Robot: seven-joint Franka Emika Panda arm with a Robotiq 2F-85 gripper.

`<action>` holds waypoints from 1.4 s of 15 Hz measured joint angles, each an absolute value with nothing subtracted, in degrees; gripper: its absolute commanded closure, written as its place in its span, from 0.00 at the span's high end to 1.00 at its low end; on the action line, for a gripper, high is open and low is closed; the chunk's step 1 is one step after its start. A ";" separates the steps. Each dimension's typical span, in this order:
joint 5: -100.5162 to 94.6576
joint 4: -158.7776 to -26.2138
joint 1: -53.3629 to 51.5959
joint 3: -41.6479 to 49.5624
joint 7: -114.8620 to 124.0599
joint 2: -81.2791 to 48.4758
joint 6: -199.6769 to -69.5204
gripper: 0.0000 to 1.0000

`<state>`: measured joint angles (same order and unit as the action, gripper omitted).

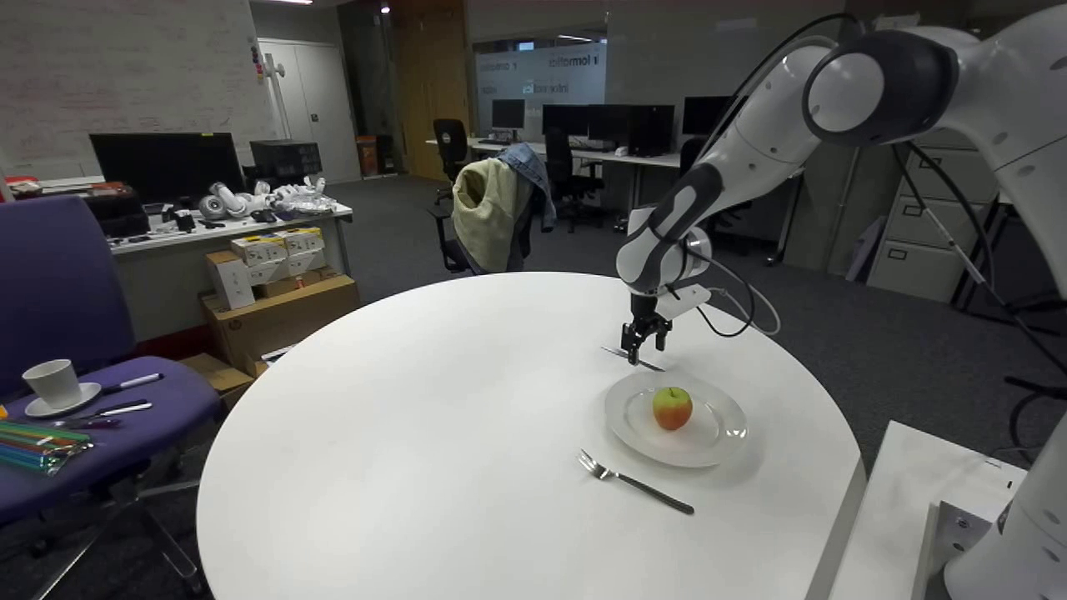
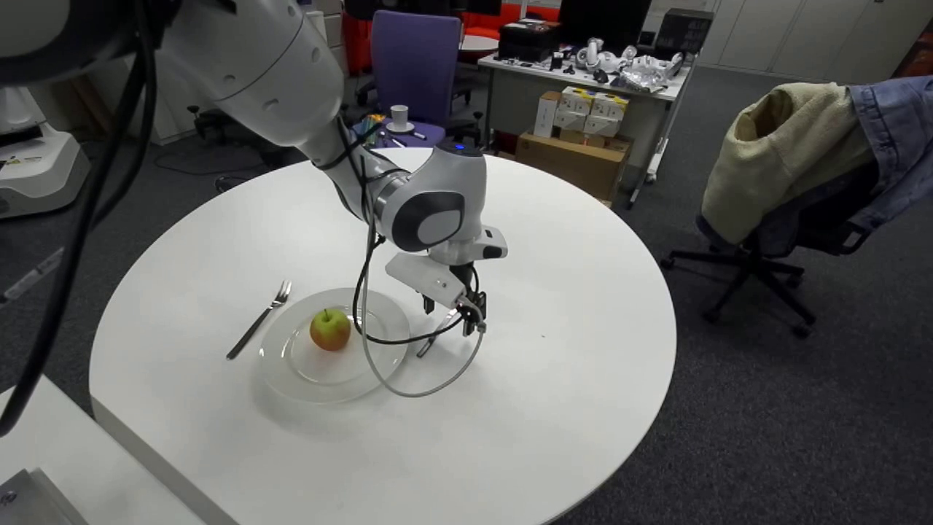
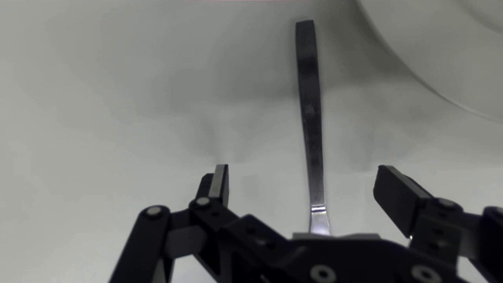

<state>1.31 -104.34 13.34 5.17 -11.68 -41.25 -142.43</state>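
Note:
My gripper (image 1: 647, 348) is open, pointing down over the white round table (image 1: 400, 433). In the wrist view its two fingers (image 3: 301, 169) stand wide apart, one on each side of a metal knife (image 3: 310, 110). The knife lies flat, with nothing gripped; its lower end is hidden behind the gripper body. The knife also shows in an exterior view (image 2: 437, 334). Beside it is a pale plate (image 1: 692, 457), whose edge shows in the wrist view (image 3: 444, 51). A red-green apple (image 1: 672, 408) sits on the plate. A fork (image 1: 638, 483) lies on the plate's other side.
Cables (image 2: 419, 394) loop from the wrist over the plate's edge. A purple chair (image 1: 108, 400) bears a cup (image 1: 55, 383), a saucer and pens. A jacket-draped chair (image 1: 492, 208) stands beyond the table. The arm's base stands by a white side surface (image 1: 909, 467) at the table's edge.

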 measured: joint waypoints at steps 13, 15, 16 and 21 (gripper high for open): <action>1.43 -103.54 13.29 4.59 -11.68 -41.62 -142.71 0.05; 1.44 -103.49 13.30 4.59 -11.68 -41.62 -142.72 0.00; 1.44 -103.48 13.30 4.59 -11.68 -41.62 -142.72 0.00; 1.44 -103.47 13.34 4.59 -11.67 -41.57 -142.72 0.02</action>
